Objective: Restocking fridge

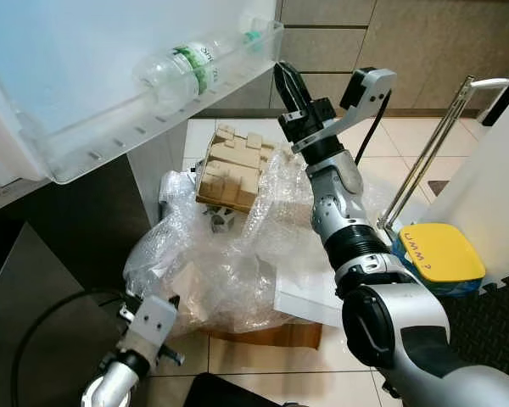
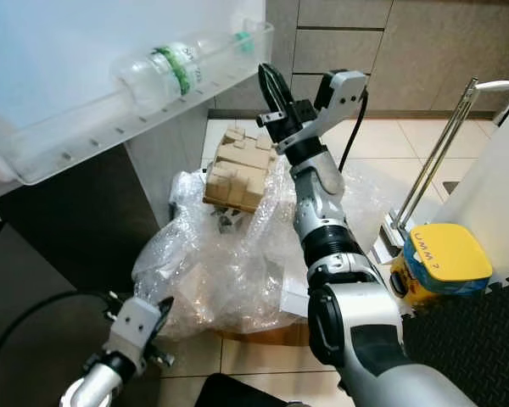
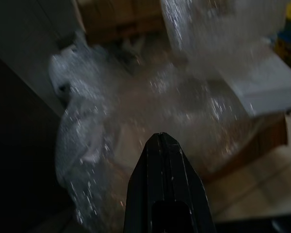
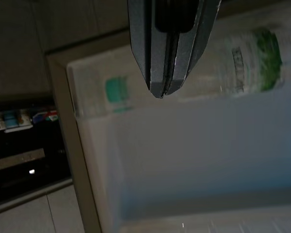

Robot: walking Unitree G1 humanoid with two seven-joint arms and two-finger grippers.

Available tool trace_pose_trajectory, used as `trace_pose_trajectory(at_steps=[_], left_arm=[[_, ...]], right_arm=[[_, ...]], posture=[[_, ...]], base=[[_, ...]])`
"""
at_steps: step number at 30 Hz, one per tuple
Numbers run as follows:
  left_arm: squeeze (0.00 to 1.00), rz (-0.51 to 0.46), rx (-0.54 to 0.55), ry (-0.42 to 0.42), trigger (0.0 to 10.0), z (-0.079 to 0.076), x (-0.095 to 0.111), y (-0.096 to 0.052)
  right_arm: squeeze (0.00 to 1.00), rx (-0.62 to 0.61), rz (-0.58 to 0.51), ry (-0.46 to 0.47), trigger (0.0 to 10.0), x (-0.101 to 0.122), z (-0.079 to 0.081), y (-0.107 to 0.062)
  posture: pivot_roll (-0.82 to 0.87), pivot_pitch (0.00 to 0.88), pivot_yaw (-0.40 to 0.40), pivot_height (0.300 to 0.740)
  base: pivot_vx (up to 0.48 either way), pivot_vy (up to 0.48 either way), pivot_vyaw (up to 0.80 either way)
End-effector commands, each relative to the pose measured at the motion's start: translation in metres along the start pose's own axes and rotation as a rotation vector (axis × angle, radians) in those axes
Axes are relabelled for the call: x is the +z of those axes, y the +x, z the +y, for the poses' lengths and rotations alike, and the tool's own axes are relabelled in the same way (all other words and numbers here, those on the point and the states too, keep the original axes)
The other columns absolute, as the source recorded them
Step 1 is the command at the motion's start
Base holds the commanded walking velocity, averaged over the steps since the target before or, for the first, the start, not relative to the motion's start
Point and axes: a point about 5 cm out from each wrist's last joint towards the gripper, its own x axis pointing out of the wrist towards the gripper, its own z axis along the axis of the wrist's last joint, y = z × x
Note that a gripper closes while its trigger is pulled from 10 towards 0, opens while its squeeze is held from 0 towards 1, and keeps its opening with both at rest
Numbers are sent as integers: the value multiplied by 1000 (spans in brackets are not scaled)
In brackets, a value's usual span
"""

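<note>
A clear plastic bottle (image 1: pixel 187 69) with a green label and green cap lies on its side in the transparent fridge door shelf (image 1: pixel 93 148) at the upper left. My right gripper (image 1: pixel 283 75) is raised just right of the shelf's end, fingers shut and empty; in the right wrist view the shut fingertips (image 4: pixel 160 87) point at the bottle (image 4: pixel 252 68) behind the shelf wall. My left gripper (image 3: pixel 160 141) hangs low at the bottom left, shut, with nothing in it, facing the bubble wrap (image 3: pixel 150 97).
A heap of bubble wrap (image 1: pixel 237 254) over a cardboard box lies on the tiled floor, with a piece of brown cardboard packaging on top. A yellow-lidded container (image 1: pixel 441 254) and a white metal rack (image 1: pixel 433 153) stand to the right. Cabinets line the back.
</note>
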Motion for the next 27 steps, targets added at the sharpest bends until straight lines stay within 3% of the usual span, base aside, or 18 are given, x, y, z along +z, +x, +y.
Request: trace_pose_trajectory(at_steps=[1, 17, 24, 27], left_arm=[[0, 33, -18, 19, 10000, -4, -9, -4], [0, 39, -24, 12, 10000, -6, -15, 0], [0, 49, -22, 15, 10000, -4, -18, 0], [0, 54, -20, 16, 10000, -3, -20, 2]], right_arm=[[0, 26, -25, 17, 10000, 3, 6, 6], [0, 39, -9, 57, 10000, -4, 16, 12], [0, 24, 78, 126, 10000, -17, 29, 26], [0, 44, 211, 164, 10000, -30, 48, 39]], posture=[[-52, 132, -23, 740], [-44, 120, -25, 740], [-43, 119, -25, 740], [-44, 114, -24, 740]], base=[[0, 0, 0], [0, 0, 0], [0, 0, 0], [0, 0, 0]])
